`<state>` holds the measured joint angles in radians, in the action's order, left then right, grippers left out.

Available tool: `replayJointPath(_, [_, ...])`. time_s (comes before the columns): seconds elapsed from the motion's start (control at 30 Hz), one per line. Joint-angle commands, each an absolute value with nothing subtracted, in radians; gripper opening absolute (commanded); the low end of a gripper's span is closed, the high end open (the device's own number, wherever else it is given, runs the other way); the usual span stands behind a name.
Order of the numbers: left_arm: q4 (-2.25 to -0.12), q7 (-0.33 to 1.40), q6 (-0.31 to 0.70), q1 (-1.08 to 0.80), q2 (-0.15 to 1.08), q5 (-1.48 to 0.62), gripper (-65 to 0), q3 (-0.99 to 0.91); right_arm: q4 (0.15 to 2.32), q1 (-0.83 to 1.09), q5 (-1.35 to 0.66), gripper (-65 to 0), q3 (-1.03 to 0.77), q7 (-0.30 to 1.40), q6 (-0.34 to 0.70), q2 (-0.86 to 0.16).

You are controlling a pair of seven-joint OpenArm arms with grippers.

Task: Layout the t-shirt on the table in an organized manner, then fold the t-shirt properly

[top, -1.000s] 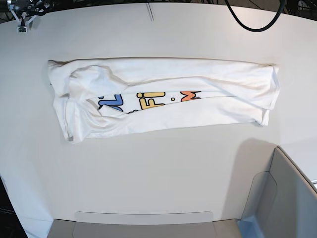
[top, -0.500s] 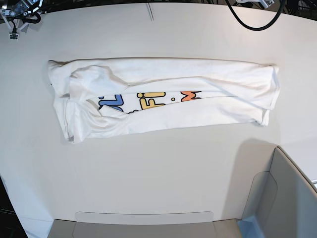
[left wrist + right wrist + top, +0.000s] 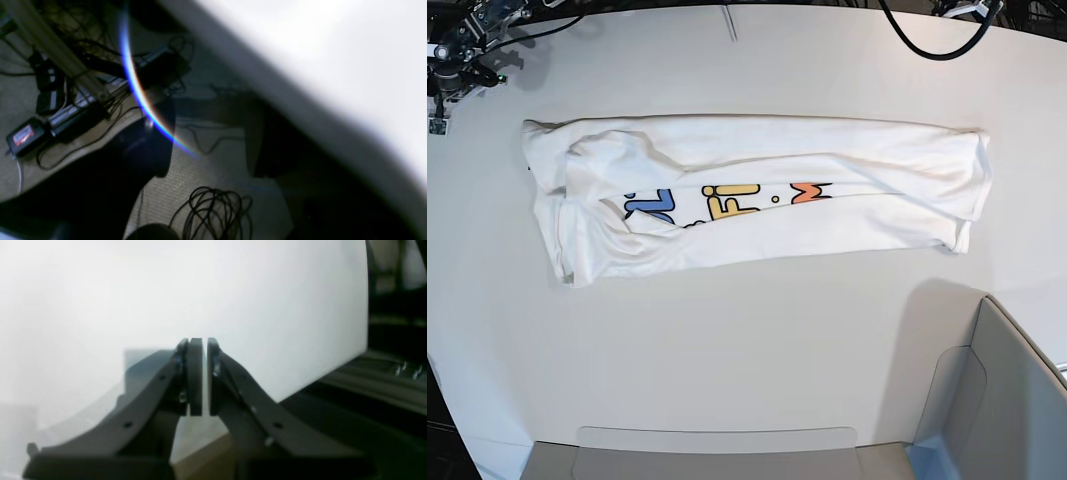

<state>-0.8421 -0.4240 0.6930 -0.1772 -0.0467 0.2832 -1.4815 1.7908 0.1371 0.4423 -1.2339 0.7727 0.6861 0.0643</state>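
Observation:
The t-shirt (image 3: 757, 195) lies on the table (image 3: 747, 340) as a long white band folded lengthwise, with a strip of blue, yellow and orange letters showing. No gripper touches it. My right gripper (image 3: 204, 343) is shut with nothing between its black fingers (image 3: 195, 373), and it hovers over the table's edge (image 3: 320, 380). In the base view the right arm (image 3: 462, 45) sits at the far left corner, away from the shirt. The left wrist view shows the table's edge (image 3: 300, 100), the floor and the left gripper's fingers.
A grey-white plastic bin (image 3: 1012, 400) stands at the near right, and its low wall (image 3: 717, 445) runs along the near edge. A black cable (image 3: 927, 45) hangs at the far right. Cables and power bricks (image 3: 23, 135) lie on the floor beyond the table.
The right arm's end has moved left and nearer, still over the table's far left part. A bit of the left arm has come into view at the far right. The t-shirt has not moved.

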Motion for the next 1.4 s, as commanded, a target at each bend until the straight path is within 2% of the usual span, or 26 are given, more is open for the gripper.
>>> replayJointPath(0.0, [-0.857, -0.456, 0.698, -0.183, -0.038, 0.245, -33.2, -1.484, 1.807, 0.147, 0.46, -61.6, -1.247, 0.785, 0.698, 0.047])
replayJointPath(0.23, [-0.958, -0.446, 0.698, -0.191, -0.044, 0.14, -33.2, -1.484, 1.842, 0.122, 0.458, -61.6, -1.245, 0.785, 0.698, 0.045])
replayJointPath(0.4, [-0.967, -0.438, 0.698, -0.194, -0.045, 0.139, -33.1, -1.484, 1.862, 0.122, 0.458, -61.6, -1.245, 0.785, 0.698, 0.045])
replayJointPath(0.73, [-0.974, -0.228, 0.698, -0.257, -0.007, 0.133, -33.2, -1.484, 1.919, 0.111, 0.458, -61.6, -1.251, 0.785, 0.698, 0.047])
replayJointPath(1.37, [-0.987, -0.231, 0.698, -0.252, 0.104, 0.133, -33.2, -1.484, 2.003, 0.09, 0.46, -61.7, -1.293, 0.788, 0.698, 0.059])
